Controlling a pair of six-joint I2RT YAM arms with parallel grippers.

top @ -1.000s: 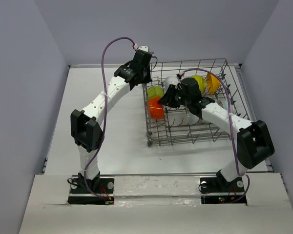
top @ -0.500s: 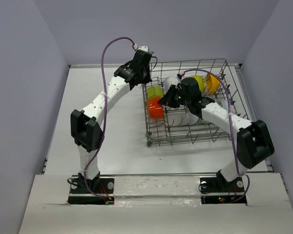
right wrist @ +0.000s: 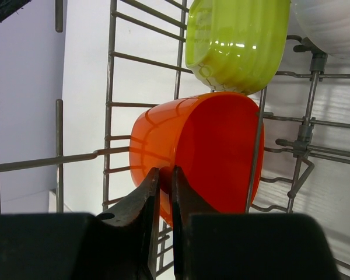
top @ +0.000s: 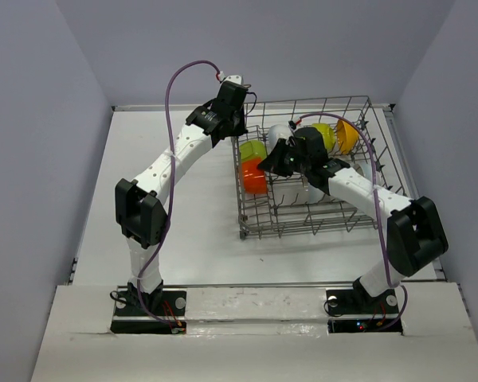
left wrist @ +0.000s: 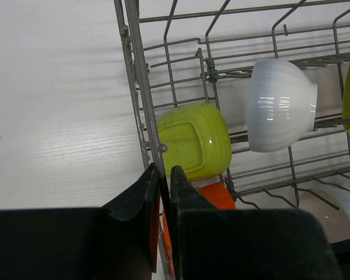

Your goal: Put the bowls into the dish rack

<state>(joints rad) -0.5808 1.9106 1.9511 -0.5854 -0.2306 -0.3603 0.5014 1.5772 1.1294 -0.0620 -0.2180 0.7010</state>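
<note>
Our left fingers (left wrist: 134,204) stand almost together, clamped on the top rim wire of the dish rack (left wrist: 141,76). The wire belongs to the rack's left wall and runs into the slit between them. Just inside that wall a lime green bowl (left wrist: 192,140) lies on its side, its base toward the wrist camera. A white bowl (left wrist: 280,105) is tipped among the prongs farther in.

Our right fingers (right wrist: 137,198) also stand nearly together, inside the rack and close against the red-orange bowl (right wrist: 210,151). Orange shows through the thin gap, and we cannot tell whether they pinch its wall. That bowl rests on its side by the left wall, just beside the green one.

From above we see an orange-yellow bowl (top: 346,135) and a second lime green bowl (top: 324,134) near the rack's far wall. The rack stands on the right half of the white table (top: 167,223).
</note>
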